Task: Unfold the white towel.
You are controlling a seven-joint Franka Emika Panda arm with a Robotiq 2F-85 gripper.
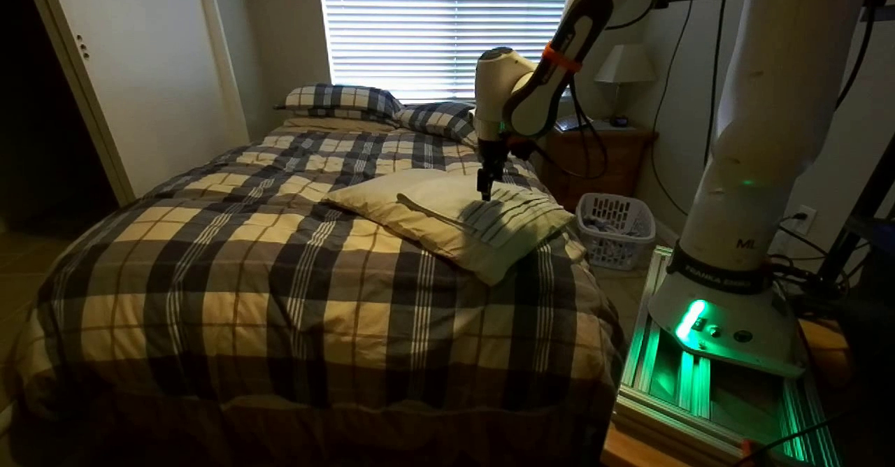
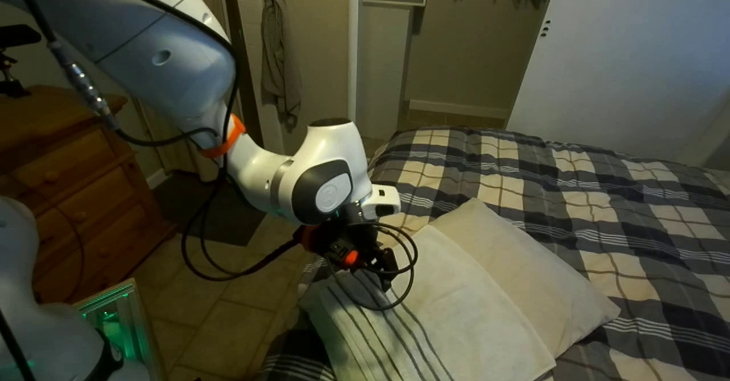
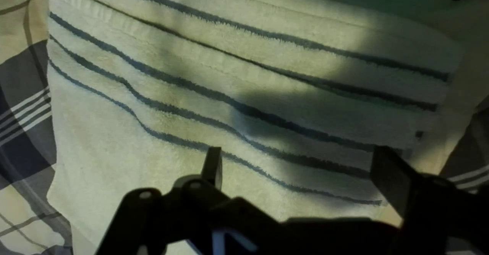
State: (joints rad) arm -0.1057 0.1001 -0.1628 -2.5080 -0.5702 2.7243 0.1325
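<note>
The white towel lies folded on a cream pillow on the bed. It also shows in an exterior view with dark stripes along its near part. In the wrist view the towel fills most of the picture, its dark stripes running slantwise and layered fold edges at the top. My gripper points down over the striped part, also seen in an exterior view. In the wrist view the gripper's fingers are wide apart with nothing between them. I cannot tell whether the tips touch the cloth.
A plaid bedspread covers the bed around the pillow. Plaid pillows lie at the head. A white laundry basket stands on the floor beside the bed, near a nightstand. Loose cables hang round the wrist.
</note>
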